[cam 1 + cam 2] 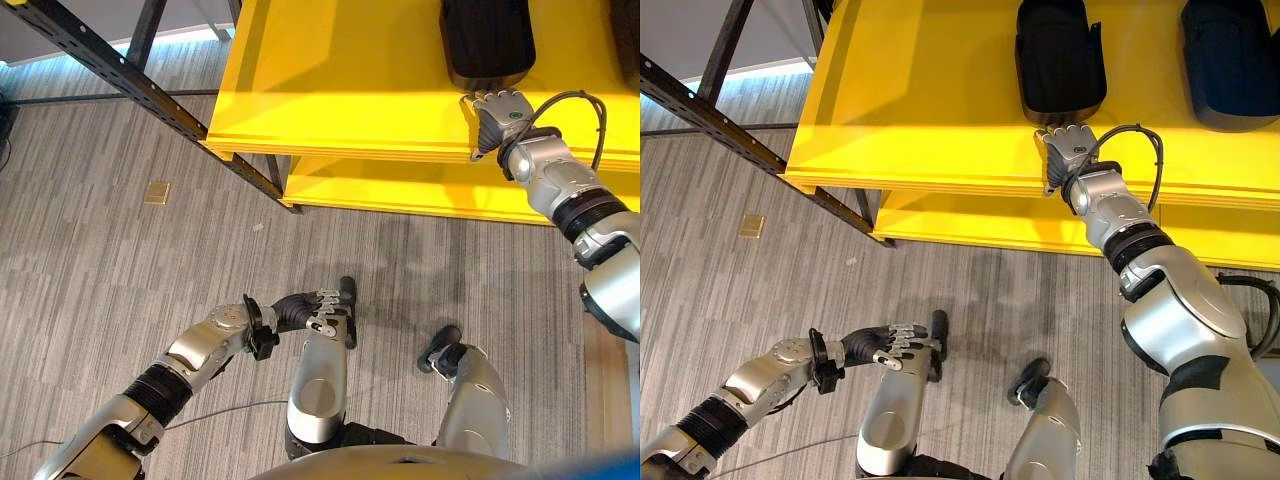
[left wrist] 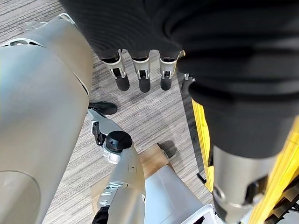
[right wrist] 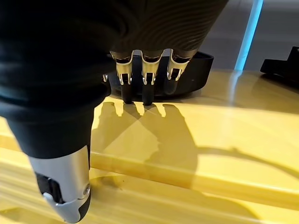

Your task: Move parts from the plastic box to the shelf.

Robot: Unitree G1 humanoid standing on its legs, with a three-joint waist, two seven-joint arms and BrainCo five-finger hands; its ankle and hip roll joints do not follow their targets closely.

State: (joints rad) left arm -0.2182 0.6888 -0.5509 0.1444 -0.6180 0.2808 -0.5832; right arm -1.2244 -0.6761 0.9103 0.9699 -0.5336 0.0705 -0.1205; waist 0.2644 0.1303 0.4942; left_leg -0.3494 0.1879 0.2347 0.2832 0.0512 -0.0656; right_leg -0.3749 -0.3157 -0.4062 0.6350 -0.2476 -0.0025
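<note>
Left hand (image 1: pixel 318 310) sits nearest my camera, low at about 7 o'clock in the head views, over the grey floor (image 1: pixel 100 250); its own wrist view shows the fingers (image 2: pixel 144 77) hanging straight and loose, holding nothing.

Right hand (image 1: pixel 1068 150) is up at the front lip of the yellow shelf (image 1: pixel 920 110), at roughly 1 o'clock. Its fingers (image 3: pixel 148 88) are extended, not curled, and their dark tips reach the near edge of a black part (image 1: pixel 1060 55) lying on the shelf board (whether they press it or merely touch, I cannot tell). Nothing is clasped in this hand.

Key relation: the black part lies straight ahead of the right fingertips, toward 12 o'clock, deeper onto the shelf. Its long axis runs from 6 to 12 o'clock, in line with the hand, with the near end facing the fingers and the far end pointing to the back of the shelf. A second dark part (image 1: pixel 1230 60) lies near it at 3 o'clock, parallel and apart.

I judge the right hand far nearer the part, so any further nudge or release falls to it, along that same axis.
</note>
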